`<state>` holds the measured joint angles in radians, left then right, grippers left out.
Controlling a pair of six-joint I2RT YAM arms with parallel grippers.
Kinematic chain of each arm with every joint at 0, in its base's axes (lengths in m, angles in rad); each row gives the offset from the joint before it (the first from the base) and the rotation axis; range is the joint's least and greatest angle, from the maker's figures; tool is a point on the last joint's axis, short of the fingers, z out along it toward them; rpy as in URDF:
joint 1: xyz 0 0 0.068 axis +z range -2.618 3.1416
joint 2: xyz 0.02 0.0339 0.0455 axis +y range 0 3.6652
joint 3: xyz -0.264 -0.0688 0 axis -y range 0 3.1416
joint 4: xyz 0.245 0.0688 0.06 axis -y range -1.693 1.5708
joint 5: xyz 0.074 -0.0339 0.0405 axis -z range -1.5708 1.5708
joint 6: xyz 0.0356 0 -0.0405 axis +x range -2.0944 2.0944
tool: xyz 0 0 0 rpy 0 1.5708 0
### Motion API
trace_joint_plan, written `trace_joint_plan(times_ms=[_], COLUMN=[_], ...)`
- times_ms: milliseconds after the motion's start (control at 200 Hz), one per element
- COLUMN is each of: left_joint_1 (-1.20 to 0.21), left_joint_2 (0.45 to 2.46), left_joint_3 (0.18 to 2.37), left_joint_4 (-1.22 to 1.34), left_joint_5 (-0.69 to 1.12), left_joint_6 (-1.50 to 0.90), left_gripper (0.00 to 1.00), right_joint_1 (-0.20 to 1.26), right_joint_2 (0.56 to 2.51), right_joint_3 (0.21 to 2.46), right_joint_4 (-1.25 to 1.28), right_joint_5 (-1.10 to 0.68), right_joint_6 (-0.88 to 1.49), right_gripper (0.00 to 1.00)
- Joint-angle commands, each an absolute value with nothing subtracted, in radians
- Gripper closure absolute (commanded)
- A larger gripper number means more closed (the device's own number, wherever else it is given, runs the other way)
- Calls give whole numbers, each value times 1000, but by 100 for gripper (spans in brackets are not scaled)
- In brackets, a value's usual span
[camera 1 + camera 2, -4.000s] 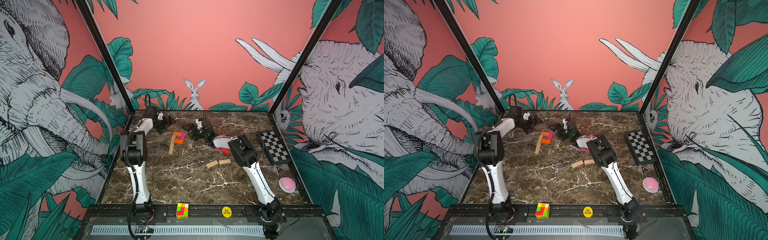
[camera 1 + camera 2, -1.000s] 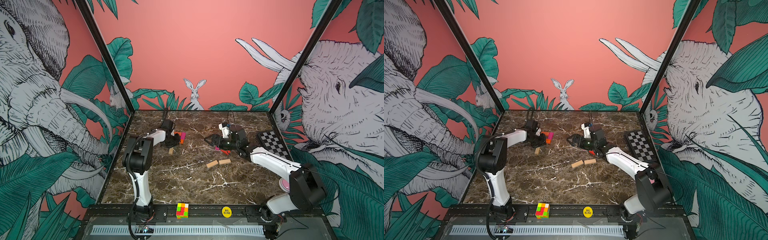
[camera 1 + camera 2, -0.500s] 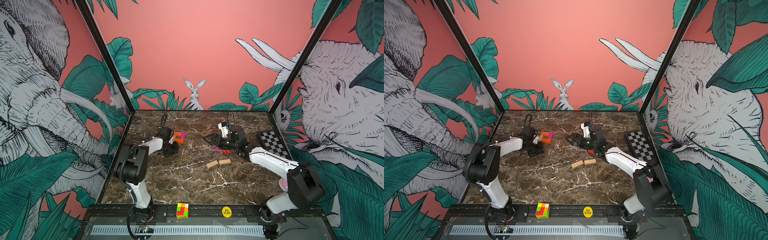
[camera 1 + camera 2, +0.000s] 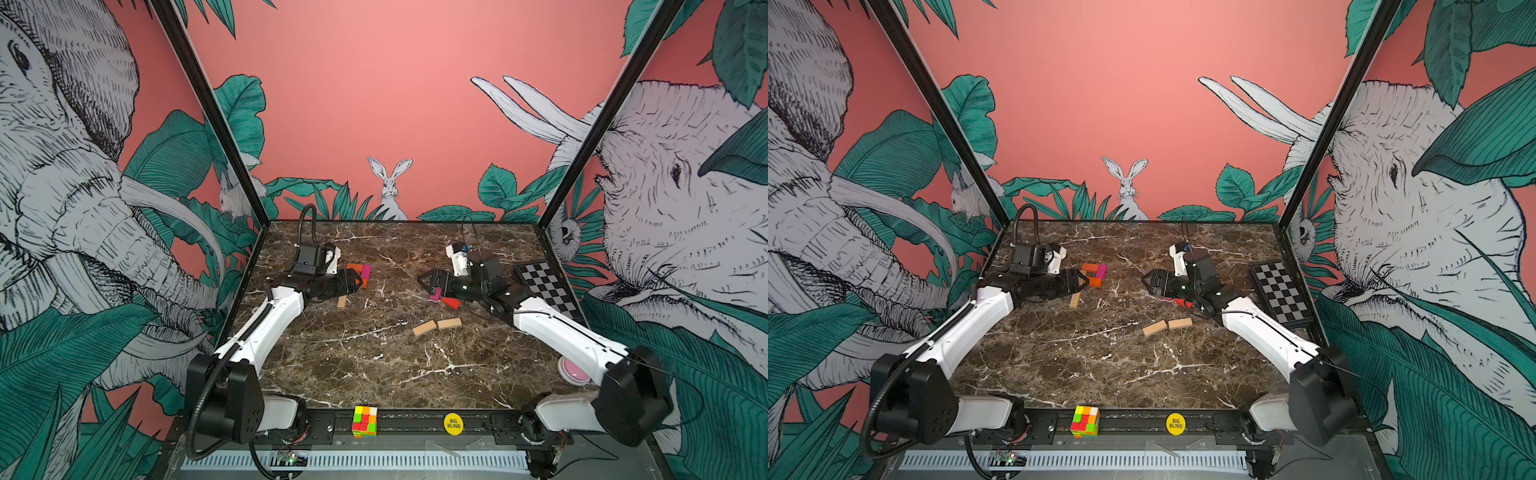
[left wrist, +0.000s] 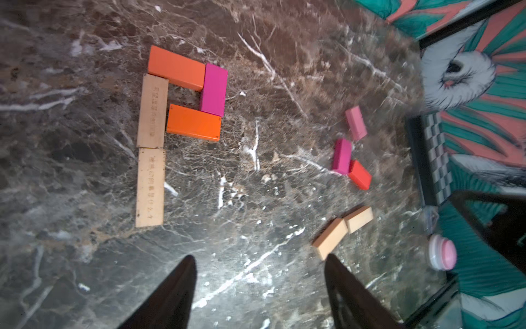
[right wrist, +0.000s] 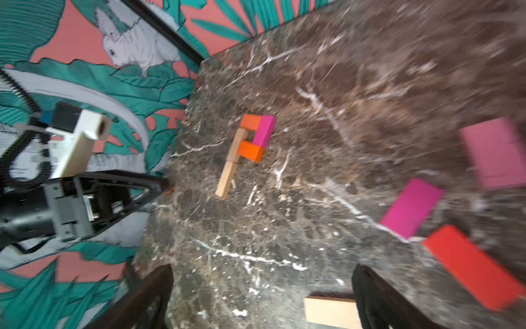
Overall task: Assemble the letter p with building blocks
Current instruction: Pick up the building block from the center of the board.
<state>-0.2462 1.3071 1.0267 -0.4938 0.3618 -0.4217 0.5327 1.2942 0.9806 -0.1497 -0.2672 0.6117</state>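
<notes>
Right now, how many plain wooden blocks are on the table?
4. An upper stem block and lower stem block lie end to end in one line; a third block and fourth block lie loose, ends touching, apart from them. None seem hidden.

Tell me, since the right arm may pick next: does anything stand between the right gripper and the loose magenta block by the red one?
Nothing visible does. In the right wrist view only bare marble lies between the open right gripper and the loose magenta block. The red block lies beside its end, off the path.
</notes>
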Motion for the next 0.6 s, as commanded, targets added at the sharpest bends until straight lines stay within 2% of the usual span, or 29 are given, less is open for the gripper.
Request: trace_joint_plan(times_ms=[0, 50, 70, 85, 225, 375, 595], left_joint_1=[-250, -253, -255, -257, -265, -265, -265], left_joint_2=[1237, 1210, 1199, 1193, 1183, 1164, 1091], left_joint_3=[1018, 1005, 1001, 997, 998, 976, 956], left_joint_4=[-522, -508, -502, -499, -527, -515, -513], left_joint_5=[310, 283, 270, 264, 254, 237, 177], left_joint_6=[-402, -401, -398, -396, -374, -393, -389], left_gripper=[15, 10, 2, 1, 1, 1, 0], right_joint_1=[522, 521, 519, 520, 510, 504, 502], right_joint_2=[1202, 1157, 1137, 1122, 1041, 1158, 1315], right_joint_3=[978, 955, 936, 922, 850, 970, 1061], right_joint_4=[-340, -367, -370, -367, -308, -458, -532], right_joint_5=[57, 154, 188, 209, 209, 180, 171], right_joint_6=[504, 516, 528, 535, 490, 428, 461], right_gripper=[2, 2, 2, 2, 2, 1, 2])
